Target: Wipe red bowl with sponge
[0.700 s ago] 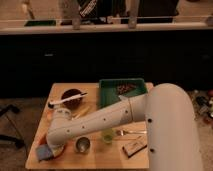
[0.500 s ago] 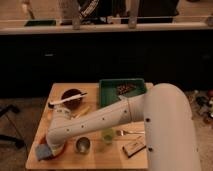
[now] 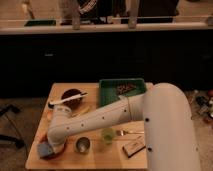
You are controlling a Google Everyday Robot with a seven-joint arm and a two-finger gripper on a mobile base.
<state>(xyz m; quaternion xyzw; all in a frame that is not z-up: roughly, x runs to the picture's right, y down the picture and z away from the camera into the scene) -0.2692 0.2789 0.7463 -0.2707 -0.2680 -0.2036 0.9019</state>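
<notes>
My white arm reaches from the right down to the table's front left corner. The gripper (image 3: 50,148) is at its end, low over the table. The blue-grey sponge (image 3: 43,150) sits right at the gripper's tip, on its left side. The red bowl (image 3: 61,147) lies under the gripper, mostly hidden by the wrist, with only a sliver of orange-red rim showing. The sponge is at the bowl's left edge.
A steel cup (image 3: 82,145) stands just right of the bowl, then a green cup (image 3: 107,135). A brown-maroon bowl (image 3: 70,98) with a white-handled utensil is at the back left. A green tray (image 3: 122,91) is at the back, and a dark flat labelled object (image 3: 134,148) at the front right.
The gripper and sponge have barely moved over the bowl. Nothing else on the table has moved.
</notes>
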